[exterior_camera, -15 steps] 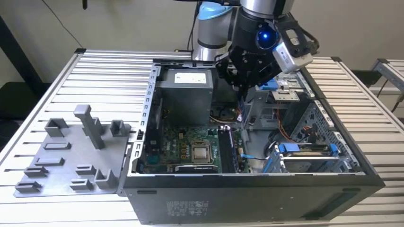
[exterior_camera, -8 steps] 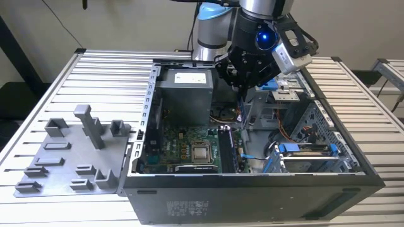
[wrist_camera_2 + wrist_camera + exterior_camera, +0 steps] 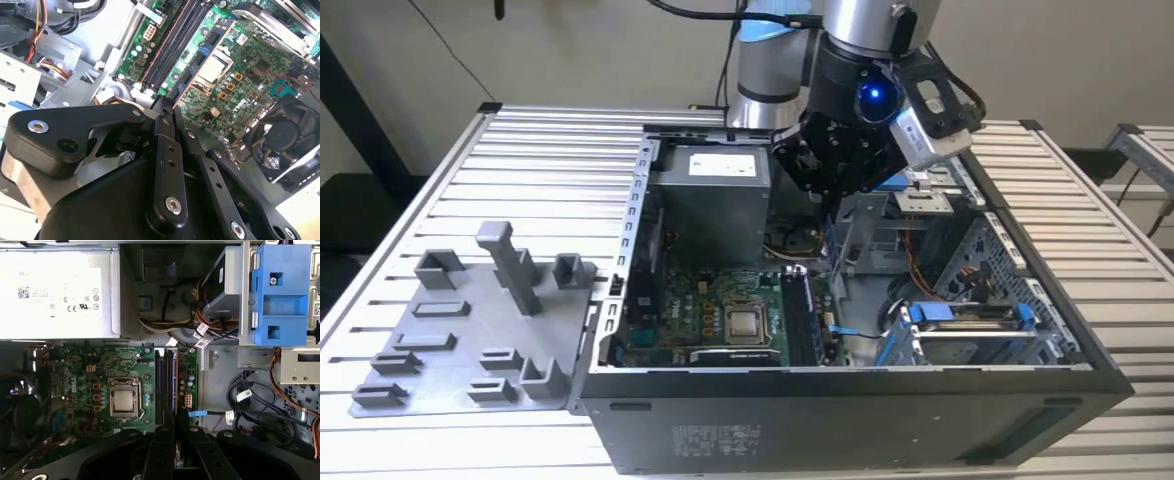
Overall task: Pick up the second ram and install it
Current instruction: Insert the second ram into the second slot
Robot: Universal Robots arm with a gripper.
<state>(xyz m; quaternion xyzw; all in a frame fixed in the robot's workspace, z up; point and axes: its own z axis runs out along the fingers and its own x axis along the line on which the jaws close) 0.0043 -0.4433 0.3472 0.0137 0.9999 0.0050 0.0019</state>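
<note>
My gripper point(image 3: 831, 195) hangs over the open computer case point(image 3: 854, 385), above the motherboard point(image 3: 720, 310). Its fingers are pressed together on the second ram point(image 3: 834, 245), a thin stick that hangs straight down from them. In the first wrist view the stick shows edge-on as a narrow line point(image 3: 176, 390) point(image 3: 200, 67) running away from the gripper point(image 3: 174, 427) point(image 3: 167, 107). That line runs along the black memory slots point(image 3: 162, 385) point(image 3: 170, 45) beside the processor socket point(image 3: 123, 402). The stick's lower end stays above the board.
A grey holder plate with several blocks point(image 3: 467, 330) lies on the slatted table at the exterior view's left. Inside the case are the power supply point(image 3: 55, 290), a blue drive bracket point(image 3: 280, 290), a black fan point(image 3: 285, 145) and loose cables point(image 3: 245, 405).
</note>
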